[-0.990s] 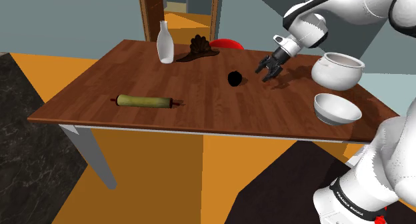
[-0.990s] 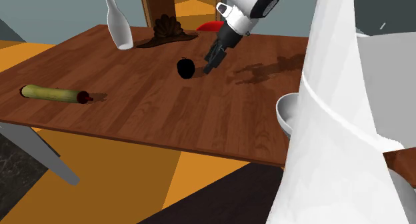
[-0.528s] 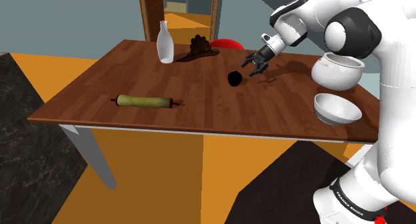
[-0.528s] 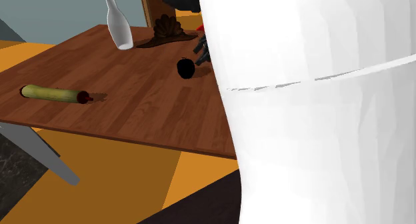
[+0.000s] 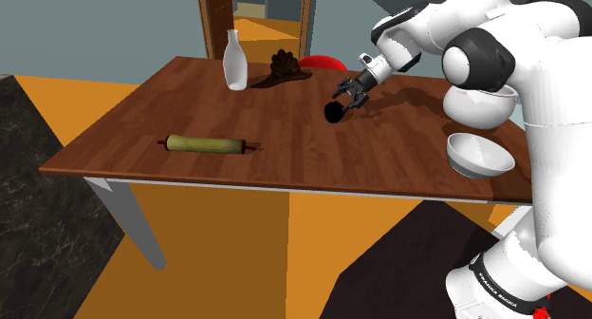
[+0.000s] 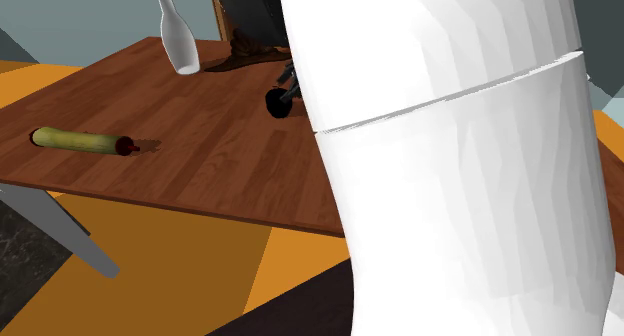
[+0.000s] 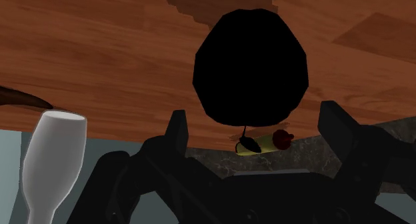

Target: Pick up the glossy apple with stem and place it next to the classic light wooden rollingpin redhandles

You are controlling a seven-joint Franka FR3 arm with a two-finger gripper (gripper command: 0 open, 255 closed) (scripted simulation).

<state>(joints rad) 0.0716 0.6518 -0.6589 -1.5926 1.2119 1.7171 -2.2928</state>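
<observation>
Brown wooden table (image 5: 142,118) with black apple (image 5: 334,111), orange floor (image 5: 218,241), doorway (image 5: 270,9) behind.

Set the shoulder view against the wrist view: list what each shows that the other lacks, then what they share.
Shoulder view, not wrist: a white bowl, a white pot and a red object. Wrist view, not shoulder: the gap between each of the open fingers and the black apple. Shared: apple, white bottle, rolling pin, dark brown ornament, table.

shoulder: beside arm (image 5: 555,203) | second: close behind arm | wrist: near shared table (image 7: 100,49)
</observation>
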